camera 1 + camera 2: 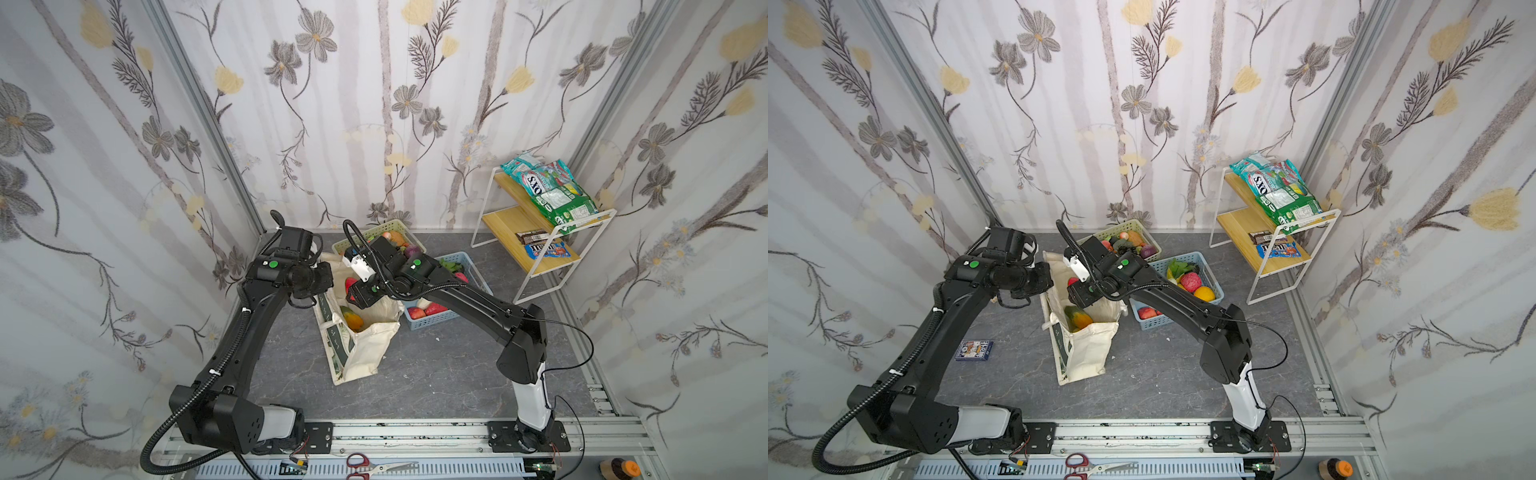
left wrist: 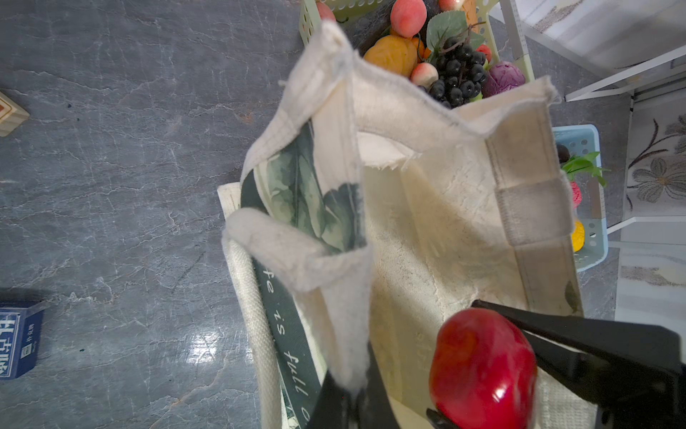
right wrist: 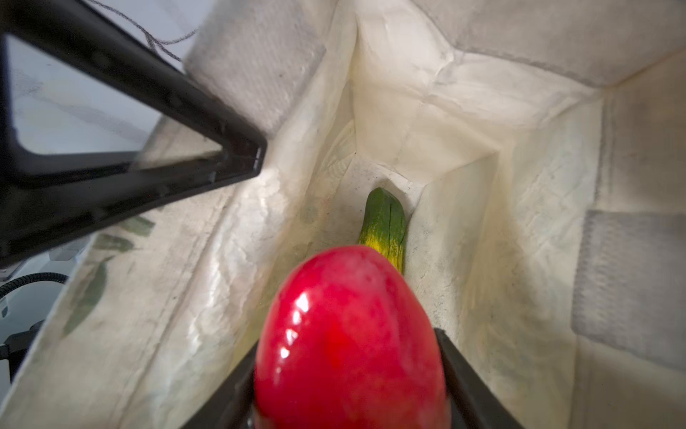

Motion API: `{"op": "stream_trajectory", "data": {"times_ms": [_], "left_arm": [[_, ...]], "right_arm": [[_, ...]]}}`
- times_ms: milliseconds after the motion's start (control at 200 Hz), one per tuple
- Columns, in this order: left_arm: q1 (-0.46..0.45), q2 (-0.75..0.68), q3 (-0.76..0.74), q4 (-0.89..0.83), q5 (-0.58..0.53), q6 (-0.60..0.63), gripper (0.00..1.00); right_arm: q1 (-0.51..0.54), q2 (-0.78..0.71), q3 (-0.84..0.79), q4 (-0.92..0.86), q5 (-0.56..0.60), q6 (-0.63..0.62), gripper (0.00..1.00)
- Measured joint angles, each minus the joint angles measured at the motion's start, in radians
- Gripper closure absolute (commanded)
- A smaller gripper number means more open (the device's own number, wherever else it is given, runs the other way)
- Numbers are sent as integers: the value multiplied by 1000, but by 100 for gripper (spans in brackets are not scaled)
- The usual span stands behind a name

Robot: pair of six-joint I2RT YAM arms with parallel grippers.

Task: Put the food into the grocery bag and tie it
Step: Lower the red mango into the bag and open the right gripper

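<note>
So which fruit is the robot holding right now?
The shiny red fruit, pinched in the right gripper over the open grocery bag. The green-and-yellow one lies loose at its bottom.

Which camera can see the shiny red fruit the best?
The right wrist view: the red fruit is big and close. The left wrist view shows it smaller, at the edge. In both top views it is a tiny red spot.

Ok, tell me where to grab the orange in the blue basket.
Grip the orange across its round middle, coming straight down from above: it sits on top, but the blue basket's wall and a bumpy red fruit crowd its sides, so a side approach looks blocked.
</note>
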Motion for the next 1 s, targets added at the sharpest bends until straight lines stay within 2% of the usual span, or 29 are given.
{"op": "stream_trajectory", "data": {"times_ms": [305,999], "left_arm": [[0,1,6,-1,0,0,100],[0,5,7,-1,1,0,100]], "right_arm": [[10,41,-52,45,-89,16,39],[10,118,-141,154,-193,71,39]]}}
